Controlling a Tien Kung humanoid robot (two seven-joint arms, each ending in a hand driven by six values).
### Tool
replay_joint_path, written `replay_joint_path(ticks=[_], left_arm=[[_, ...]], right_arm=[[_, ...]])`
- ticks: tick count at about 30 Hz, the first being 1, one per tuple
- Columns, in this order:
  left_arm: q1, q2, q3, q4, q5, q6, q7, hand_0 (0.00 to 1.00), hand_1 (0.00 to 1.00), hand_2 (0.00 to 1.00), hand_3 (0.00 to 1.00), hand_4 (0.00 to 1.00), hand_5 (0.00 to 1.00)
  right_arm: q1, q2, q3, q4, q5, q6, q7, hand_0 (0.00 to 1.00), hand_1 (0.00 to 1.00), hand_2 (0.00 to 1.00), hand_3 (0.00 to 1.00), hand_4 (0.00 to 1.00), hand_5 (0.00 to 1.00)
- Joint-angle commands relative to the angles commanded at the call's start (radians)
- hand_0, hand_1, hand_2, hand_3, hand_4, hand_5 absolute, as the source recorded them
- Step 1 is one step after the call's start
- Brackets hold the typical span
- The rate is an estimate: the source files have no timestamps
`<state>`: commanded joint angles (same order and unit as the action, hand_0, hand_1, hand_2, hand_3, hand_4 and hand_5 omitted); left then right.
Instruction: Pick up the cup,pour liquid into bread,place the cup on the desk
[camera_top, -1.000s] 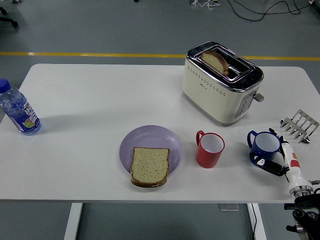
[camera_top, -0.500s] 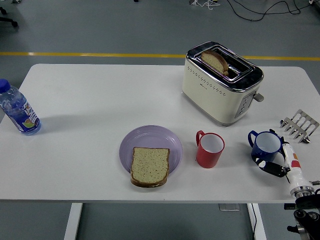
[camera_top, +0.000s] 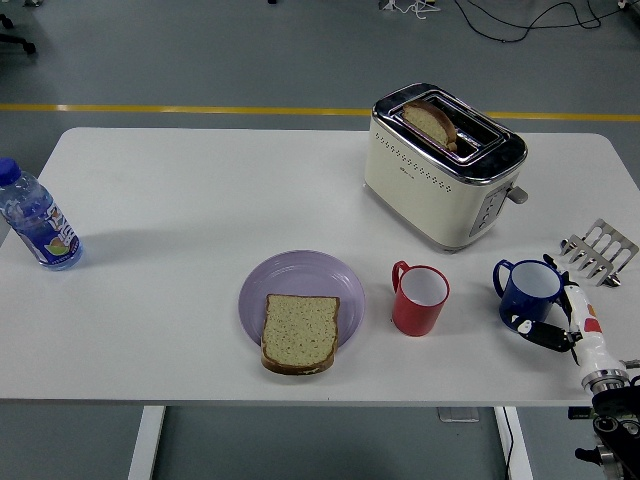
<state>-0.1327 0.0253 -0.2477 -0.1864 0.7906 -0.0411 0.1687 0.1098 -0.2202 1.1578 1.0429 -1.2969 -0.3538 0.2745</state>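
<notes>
A blue cup (camera_top: 526, 291) stands on the white table (camera_top: 200, 200) at the right, handle to the left. My right hand (camera_top: 562, 312) comes in from the lower right corner. Its fingers curl around the cup's right side and front, shut on it. A red cup (camera_top: 419, 299) stands left of the blue one, handle to the left. A slice of bread (camera_top: 299, 332) lies on a purple plate (camera_top: 300, 278) near the table's front edge. My left arm is out of view.
A cream toaster (camera_top: 443, 165) with a slice in one slot stands behind the cups. A metal toast rack (camera_top: 600, 251) is at the right edge. A water bottle (camera_top: 35, 220) lies at the far left.
The blue cup shifted slightly right and then back left with my right hand around it. Nothing else moved.
</notes>
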Motion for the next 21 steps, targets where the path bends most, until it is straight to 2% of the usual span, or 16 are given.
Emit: replay_joint_path(ticks=[7, 15, 21], left_arm=[[0.002, 0.0, 0.002, 0.0, 0.001, 0.001, 0.0, 0.671, 0.74, 0.741, 0.639, 0.403, 0.998], [0.002, -0.001, -0.002, 0.0, 0.004, 0.002, -0.002, 0.671, 0.74, 0.741, 0.639, 0.404, 0.998], [-0.001, -0.001, -0.006, 0.0, 0.007, 0.002, -0.002, 0.671, 0.74, 0.741, 0.639, 0.403, 0.998]], right_arm=[[-0.017, -0.011, 0.021, 0.029, 0.007, 0.032, -0.012, 0.915, 0.85, 0.969, 0.998, 0.93, 0.002], [-0.028, -0.016, 0.05, 0.072, 0.012, 0.037, -0.019, 0.918, 0.853, 0.971, 0.998, 0.932, 0.002], [-0.046, -0.026, 0.07, 0.14, -0.001, 0.042, -0.033, 0.921, 0.857, 0.974, 0.998, 0.938, 0.002]])
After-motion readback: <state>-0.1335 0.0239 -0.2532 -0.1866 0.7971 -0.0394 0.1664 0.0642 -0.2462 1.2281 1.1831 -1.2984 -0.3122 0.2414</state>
